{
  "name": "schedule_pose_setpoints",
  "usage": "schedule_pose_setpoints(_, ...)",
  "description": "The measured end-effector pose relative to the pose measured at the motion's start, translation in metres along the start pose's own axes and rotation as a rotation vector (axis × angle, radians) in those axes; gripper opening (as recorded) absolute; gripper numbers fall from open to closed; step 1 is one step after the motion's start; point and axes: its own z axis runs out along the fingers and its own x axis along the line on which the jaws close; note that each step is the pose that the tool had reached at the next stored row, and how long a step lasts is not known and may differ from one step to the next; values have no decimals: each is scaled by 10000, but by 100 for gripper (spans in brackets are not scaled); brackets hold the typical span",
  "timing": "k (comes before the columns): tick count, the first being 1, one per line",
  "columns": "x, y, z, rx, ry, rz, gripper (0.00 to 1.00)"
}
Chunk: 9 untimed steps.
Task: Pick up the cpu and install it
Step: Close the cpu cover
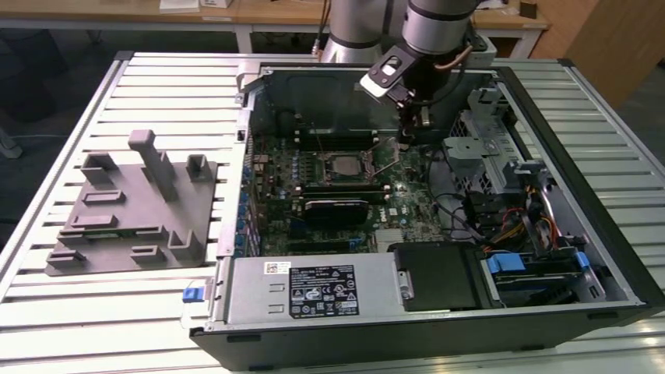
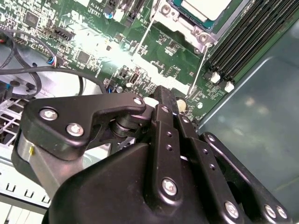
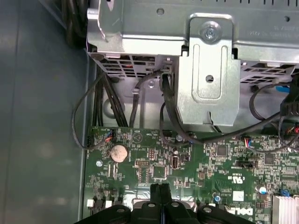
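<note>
The cpu [image 2: 205, 7], silvery-grey on top, lies inside the motherboard socket's metal frame [image 2: 187, 29]; in the exterior view the cpu [image 1: 341, 164] sits mid-board in the open computer case. My gripper [image 1: 406, 140] hangs just to the exterior view's right of the socket, low over the board. Its black fingers [image 3: 160, 190] are pressed together, shut, with nothing visible between them. In the second wrist view the gripper [image 2: 164, 93] ends close to the thin wire lever [image 2: 200, 65] that runs along the socket's side.
Black RAM sticks [image 1: 335, 191] flank the socket. A metal drive cage [image 3: 210, 70] with black cables [image 3: 168, 116] stands at the board's edge, near a coin battery [image 3: 118, 152]. The power supply [image 1: 311, 288] fills the case front. A grey fixture [image 1: 135, 210] sits on the slatted table.
</note>
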Motion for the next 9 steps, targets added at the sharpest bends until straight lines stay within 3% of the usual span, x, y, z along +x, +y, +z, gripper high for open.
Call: schedule_pose_setpoints(9, 8, 55, 36, 17, 0, -5, 11)
